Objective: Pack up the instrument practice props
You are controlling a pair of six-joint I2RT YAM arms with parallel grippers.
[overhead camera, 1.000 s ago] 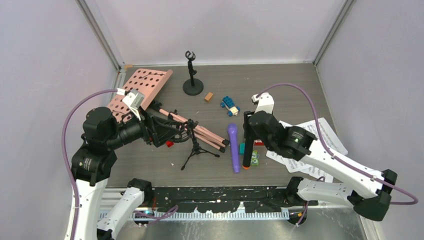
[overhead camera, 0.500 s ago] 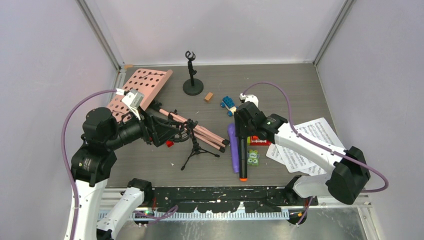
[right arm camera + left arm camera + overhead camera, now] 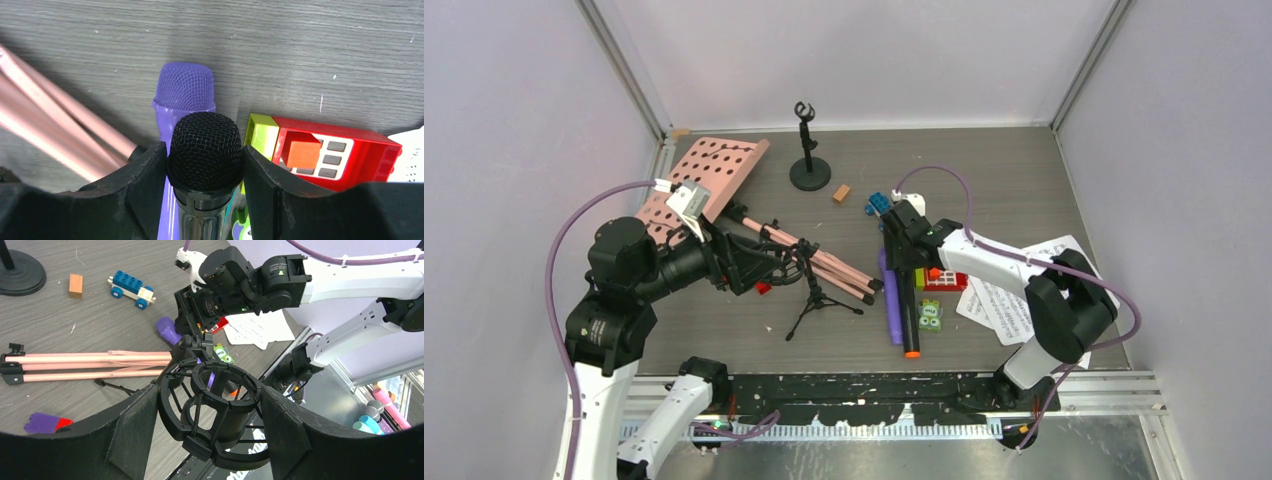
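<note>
My right gripper (image 3: 204,165) is clamped on the black orange-tipped microphone (image 3: 205,145), with one matte black pad on each side of its round wire-mesh head. The microphone is a slim cylinder. Its long axis runs far to near over the middle of the desk (image 3: 994,170), mesh head toward the back wall and orange tip toward my bases. I cannot tell whether it rests on the desk or hangs just above it.

Just beside it on my left, parallel and pointing the same way, lies the purple-headed microphone (image 3: 184,92), a smooth plastic body with a mesh dome. On the other side sits a glossy red brick (image 3: 345,150) with a lime-green brick (image 3: 262,137) against it.

My left gripper (image 3: 207,407) is closed on the black ringed cradle at the top of the tripod mic support (image 3: 816,290), its pads touching the ring on both sides. The support's thin legs are spread on the desk.

The pink perforated holder (image 3: 714,170) is at the far left. Its smooth pink tripod legs (image 3: 829,262) are folded together and run diagonally toward the microphones. The round-base mic support (image 3: 808,150) stands upright at the far middle, and the white printed note sheets (image 3: 1069,265) lie fanned out at the right.

The desk is dark grey wood grain, enclosed by plain pale walls (image 3: 844,50) with metal corner posts (image 3: 624,70).
</note>
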